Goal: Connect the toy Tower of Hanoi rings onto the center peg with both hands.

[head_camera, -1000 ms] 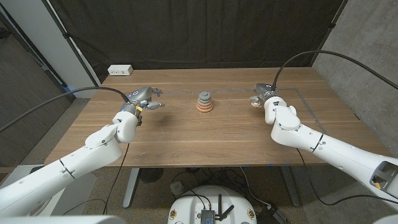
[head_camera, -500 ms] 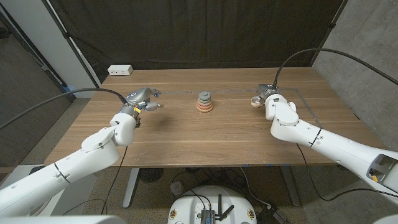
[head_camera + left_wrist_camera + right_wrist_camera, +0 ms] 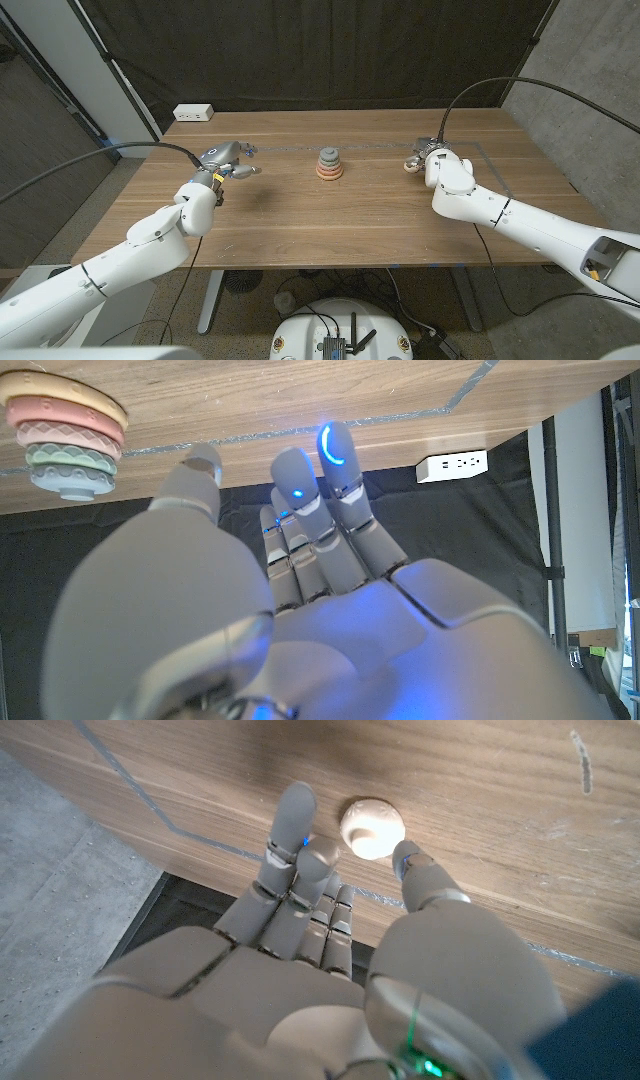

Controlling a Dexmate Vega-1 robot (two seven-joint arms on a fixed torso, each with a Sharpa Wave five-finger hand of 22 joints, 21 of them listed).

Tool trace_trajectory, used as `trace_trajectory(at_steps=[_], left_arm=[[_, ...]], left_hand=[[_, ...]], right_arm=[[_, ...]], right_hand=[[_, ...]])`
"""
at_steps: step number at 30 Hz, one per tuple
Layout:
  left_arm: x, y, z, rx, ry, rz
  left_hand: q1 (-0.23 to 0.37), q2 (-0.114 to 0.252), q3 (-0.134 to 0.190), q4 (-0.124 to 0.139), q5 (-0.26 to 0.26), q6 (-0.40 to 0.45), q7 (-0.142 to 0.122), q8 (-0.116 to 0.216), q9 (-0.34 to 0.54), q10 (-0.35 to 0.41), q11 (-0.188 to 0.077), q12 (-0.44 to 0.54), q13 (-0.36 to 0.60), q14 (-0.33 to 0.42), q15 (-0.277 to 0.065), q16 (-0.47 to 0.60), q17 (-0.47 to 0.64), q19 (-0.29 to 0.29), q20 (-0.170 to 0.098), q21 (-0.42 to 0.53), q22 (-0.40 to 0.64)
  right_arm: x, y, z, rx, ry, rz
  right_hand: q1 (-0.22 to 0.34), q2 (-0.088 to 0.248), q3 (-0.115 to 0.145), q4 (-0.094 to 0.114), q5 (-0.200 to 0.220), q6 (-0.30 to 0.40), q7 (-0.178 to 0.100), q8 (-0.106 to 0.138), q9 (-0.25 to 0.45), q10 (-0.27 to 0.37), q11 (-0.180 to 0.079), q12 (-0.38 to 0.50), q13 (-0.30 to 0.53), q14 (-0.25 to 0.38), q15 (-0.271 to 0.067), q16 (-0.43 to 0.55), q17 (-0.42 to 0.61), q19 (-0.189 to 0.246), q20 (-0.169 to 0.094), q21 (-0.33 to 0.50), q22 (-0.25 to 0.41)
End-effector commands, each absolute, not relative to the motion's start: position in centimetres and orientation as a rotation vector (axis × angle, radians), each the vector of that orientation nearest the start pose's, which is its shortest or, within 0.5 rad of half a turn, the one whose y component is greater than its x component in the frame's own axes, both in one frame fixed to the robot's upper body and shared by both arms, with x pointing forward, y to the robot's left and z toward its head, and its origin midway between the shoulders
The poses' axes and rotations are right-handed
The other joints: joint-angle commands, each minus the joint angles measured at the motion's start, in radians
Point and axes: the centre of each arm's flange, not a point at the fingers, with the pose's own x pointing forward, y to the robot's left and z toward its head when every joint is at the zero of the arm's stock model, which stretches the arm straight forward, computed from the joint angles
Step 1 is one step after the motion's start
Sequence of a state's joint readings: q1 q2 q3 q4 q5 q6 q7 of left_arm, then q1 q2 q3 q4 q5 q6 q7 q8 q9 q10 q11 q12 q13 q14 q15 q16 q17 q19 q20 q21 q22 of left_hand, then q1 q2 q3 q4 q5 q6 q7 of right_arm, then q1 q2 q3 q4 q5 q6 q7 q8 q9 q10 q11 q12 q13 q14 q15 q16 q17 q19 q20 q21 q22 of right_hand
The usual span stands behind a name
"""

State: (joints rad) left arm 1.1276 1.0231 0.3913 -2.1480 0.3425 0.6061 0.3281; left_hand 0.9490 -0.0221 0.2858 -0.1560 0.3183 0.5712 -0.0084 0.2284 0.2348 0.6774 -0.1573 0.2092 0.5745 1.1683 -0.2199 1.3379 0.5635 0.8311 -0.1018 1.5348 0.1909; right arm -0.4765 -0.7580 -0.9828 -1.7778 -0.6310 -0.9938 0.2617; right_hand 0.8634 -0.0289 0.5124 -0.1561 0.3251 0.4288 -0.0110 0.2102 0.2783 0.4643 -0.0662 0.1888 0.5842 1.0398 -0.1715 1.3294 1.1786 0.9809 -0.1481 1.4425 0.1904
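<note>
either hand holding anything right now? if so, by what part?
Nothing held. The left hand hangs open over the table. The right hand has fingers spread around the cream ring, which lies on the table, not yet gripped.

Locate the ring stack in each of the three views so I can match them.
Head view: ring stack at table centre, between both hands.
Left wrist view: ring stack in the corner, hanging from the inverted table.
Right wrist view: not in it.
Shared landmark: the white power strip.

In the left wrist view the ring stack (image 3: 62, 432) was cut off by the picture's edge. In the head view the right hand (image 3: 427, 155) hid most of the cream piece (image 3: 411, 164); contact with it could not be judged
</note>
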Motion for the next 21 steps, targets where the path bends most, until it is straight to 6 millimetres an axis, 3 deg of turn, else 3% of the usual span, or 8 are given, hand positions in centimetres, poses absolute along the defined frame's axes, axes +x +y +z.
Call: trace_trajectory(at_steps=[1, 21], left_arm=[[51.2, 30.1, 0.3, 1.266, -0.519, 0.372], [51.5, 30.3, 0.3, 1.264, -0.526, 0.371]], left_hand=[[-0.008, 0.005, 0.008, 0.001, 0.004, 0.015, 0.003, -0.003, 0.005, 0.012, 0.000, 0.004, 0.001, 0.007, 0.000, 0.006, 0.005, 0.004, -0.106, -0.002, 0.003], [-0.014, 0.012, 0.017, 0.001, 0.006, 0.026, 0.004, -0.002, 0.006, 0.027, -0.003, 0.005, -0.002, 0.015, 0.000, 0.004, 0.006, 0.010, -0.107, -0.005, 0.002]], right_arm=[[64.1, -24.2, 2.0, -1.486, 0.065, -0.228], [65.3, -23.6, 1.7, -1.493, 0.104, -0.216]], right_hand=[[-0.007, -0.006, -0.011, 0.000, -0.003, 0.003, 0.004, 0.010, 0.002, -0.005, 0.000, 0.008, 0.000, -0.007, -0.048, -0.014, -0.004, -0.009, -0.067, 0.002, -0.002], [-0.010, -0.003, -0.024, -0.002, -0.009, -0.011, 0.004, 0.009, 0.000, -0.006, -0.001, 0.011, -0.004, -0.008, -0.048, -0.026, -0.004, -0.012, -0.068, 0.004, -0.003]])
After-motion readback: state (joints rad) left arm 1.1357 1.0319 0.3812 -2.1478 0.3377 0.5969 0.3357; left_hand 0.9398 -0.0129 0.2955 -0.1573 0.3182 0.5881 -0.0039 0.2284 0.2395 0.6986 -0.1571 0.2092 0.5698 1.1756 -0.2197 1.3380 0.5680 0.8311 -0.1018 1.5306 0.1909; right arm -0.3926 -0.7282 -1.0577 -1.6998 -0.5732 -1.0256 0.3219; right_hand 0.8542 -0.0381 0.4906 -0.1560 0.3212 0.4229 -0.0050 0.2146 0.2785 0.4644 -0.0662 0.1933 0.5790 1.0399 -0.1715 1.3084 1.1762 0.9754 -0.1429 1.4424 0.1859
